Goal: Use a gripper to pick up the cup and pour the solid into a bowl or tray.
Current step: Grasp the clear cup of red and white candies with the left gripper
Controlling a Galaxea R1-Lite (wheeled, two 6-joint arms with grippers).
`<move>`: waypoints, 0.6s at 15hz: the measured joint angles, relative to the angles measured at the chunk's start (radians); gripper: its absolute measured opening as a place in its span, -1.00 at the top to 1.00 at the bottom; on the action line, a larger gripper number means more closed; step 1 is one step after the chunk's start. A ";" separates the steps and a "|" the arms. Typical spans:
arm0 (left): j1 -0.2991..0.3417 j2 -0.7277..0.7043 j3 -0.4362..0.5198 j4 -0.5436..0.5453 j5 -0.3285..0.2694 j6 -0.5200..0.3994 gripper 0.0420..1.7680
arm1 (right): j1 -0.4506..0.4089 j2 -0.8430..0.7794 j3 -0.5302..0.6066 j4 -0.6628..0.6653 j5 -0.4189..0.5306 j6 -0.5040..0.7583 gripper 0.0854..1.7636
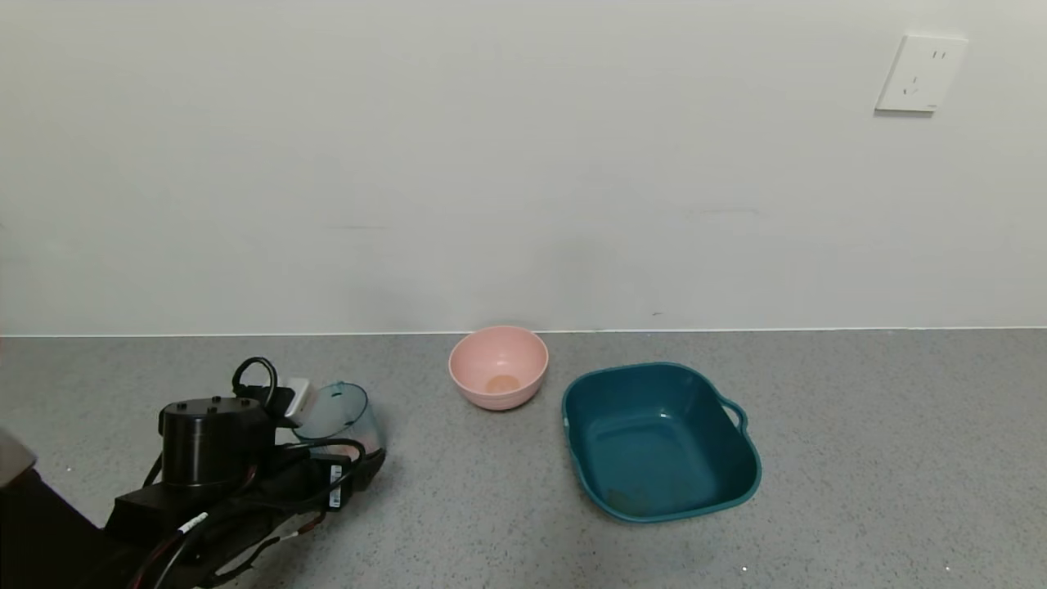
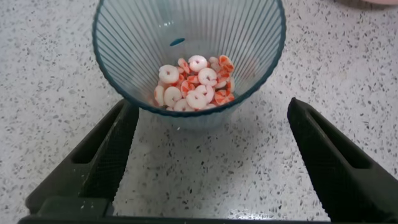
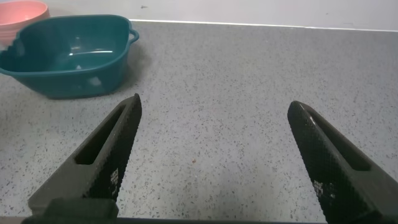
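The translucent blue-green ribbed cup [image 1: 339, 417] stands upright on the grey speckled counter at the left. In the left wrist view the cup [image 2: 186, 31] holds several orange-red and white discs, the solid [image 2: 196, 87], in its bottom. My left gripper [image 1: 356, 458] is open, low over the counter. Its fingertips [image 2: 127, 115] reach level with the cup's near rim, one on each side, apart from it. The dark teal tray [image 1: 740, 483] sits to the right of centre. My right gripper [image 3: 214, 102] is open and empty over bare counter, out of the head view.
A round pink bowl [image 1: 499, 364] stands near the wall, between cup and tray. It also shows behind the tray [image 3: 62, 84] in the right wrist view [image 3: 22, 12]. The wall runs along the counter's back, with an outlet [image 1: 920, 74] at upper right.
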State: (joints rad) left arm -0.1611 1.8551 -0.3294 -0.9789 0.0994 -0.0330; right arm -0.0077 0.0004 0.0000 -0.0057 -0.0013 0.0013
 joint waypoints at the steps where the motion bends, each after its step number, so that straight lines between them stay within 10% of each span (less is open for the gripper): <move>1: 0.000 0.009 0.003 -0.020 0.000 0.000 -0.94 | 0.000 0.000 0.000 0.000 0.000 0.000 -0.94; 9: 0.000 0.108 0.018 -0.205 0.000 0.003 -0.94 | 0.000 0.000 0.000 0.000 0.000 0.000 -0.94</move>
State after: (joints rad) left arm -0.1611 1.9632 -0.3113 -1.1838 0.0989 -0.0302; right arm -0.0077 0.0004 0.0000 -0.0057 -0.0013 0.0013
